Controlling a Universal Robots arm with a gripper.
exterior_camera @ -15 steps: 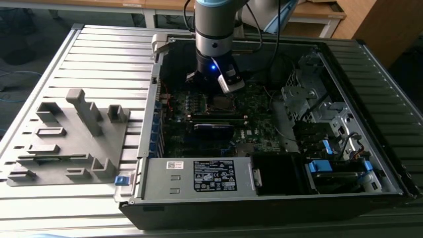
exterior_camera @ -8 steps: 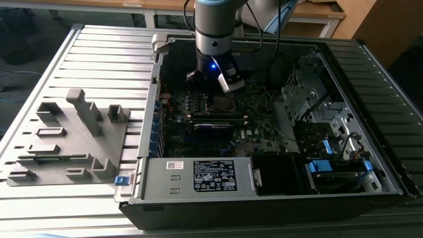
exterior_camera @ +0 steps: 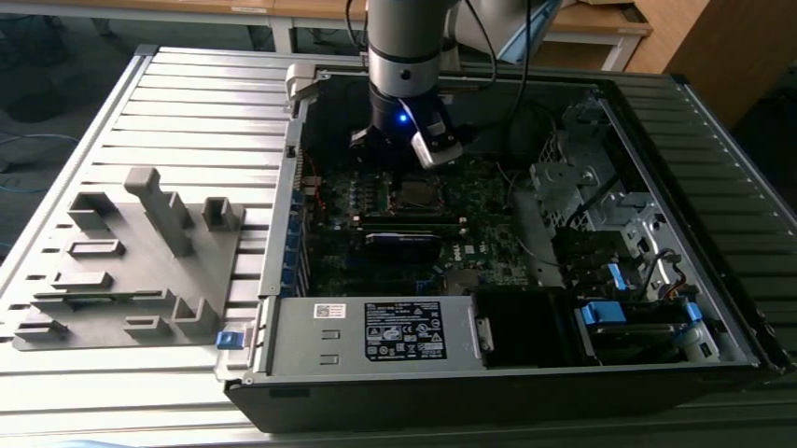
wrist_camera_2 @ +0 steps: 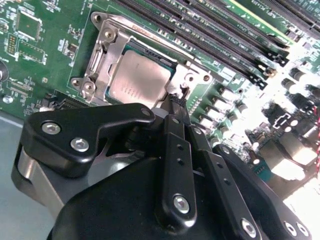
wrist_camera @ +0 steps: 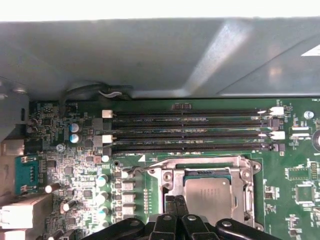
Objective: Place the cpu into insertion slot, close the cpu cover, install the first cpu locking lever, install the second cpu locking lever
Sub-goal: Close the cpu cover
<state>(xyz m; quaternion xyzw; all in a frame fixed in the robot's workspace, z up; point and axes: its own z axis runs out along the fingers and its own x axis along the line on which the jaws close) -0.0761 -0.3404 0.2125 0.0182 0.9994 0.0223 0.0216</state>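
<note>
At the slot's edge: cpu seated, cover down, levers unconfirmed.
Exterior view: the gripper [exterior_camera: 401,163] hangs inside the case [exterior_camera: 498,397], with the cpu [exterior_camera: 416,195] just below it. Second wrist view: the cpu lies flat in the slot [wrist_camera_2: 151,51] just beyond the fingertips [wrist_camera_2: 174,107]; the cover [wrist_camera_2: 102,55] frames it and appears lowered. The fingers are pressed together, tips at the slot's nearest corner; whether they pinch a lever I cannot tell. First wrist view: the cpu and cover sit likewise, just ahead of the closed tips. Judgement: placing done, cover seemingly closed, neither lever seen latched.
</note>
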